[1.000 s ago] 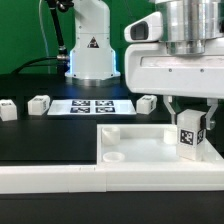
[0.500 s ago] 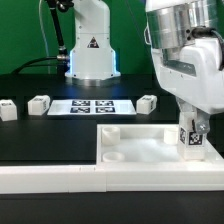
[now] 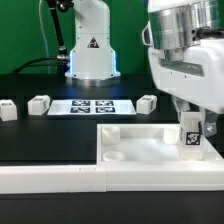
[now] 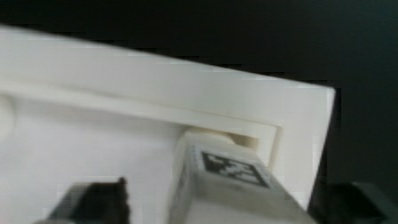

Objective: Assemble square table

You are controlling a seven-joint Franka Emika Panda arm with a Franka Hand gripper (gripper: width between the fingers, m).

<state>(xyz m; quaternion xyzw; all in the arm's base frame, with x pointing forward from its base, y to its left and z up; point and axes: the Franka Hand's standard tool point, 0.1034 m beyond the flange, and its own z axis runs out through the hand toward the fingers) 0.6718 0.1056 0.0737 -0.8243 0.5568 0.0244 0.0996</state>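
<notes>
The hand (image 3: 193, 121) hangs over a near corner of the white plastic square table top (image 3: 150, 148), a tray-like piece with a raised rim that lies flat on the black counter (image 3: 45, 140). Directly below the hand, a short white leg (image 4: 217, 170) with a black-and-white square tag on its side stands on end in that corner's socket. In the wrist view the two dark fingers (image 4: 98, 200) flank the leg with a clear gap on either side, so the hand is spread wide and grips nothing. Whether the leg is fully seated in the socket cannot be told. On the side of the hand nearer the exterior camera, the table top lies against the long white L-shaped wall (image 3: 50, 178). One loose white leg (image 3: 147, 102) lies on the counter near the hand, behind the table top and toward the exterior view's left. Further from the hand in that direction lies the marker board (image 3: 92, 105), flat on the counter, and beyond it, well apart from the hand, another loose white leg (image 3: 40, 103) and a last loose white leg (image 3: 5, 108) at the picture's edge. A white robot base (image 3: 90, 45) stands behind the marker board.
</notes>
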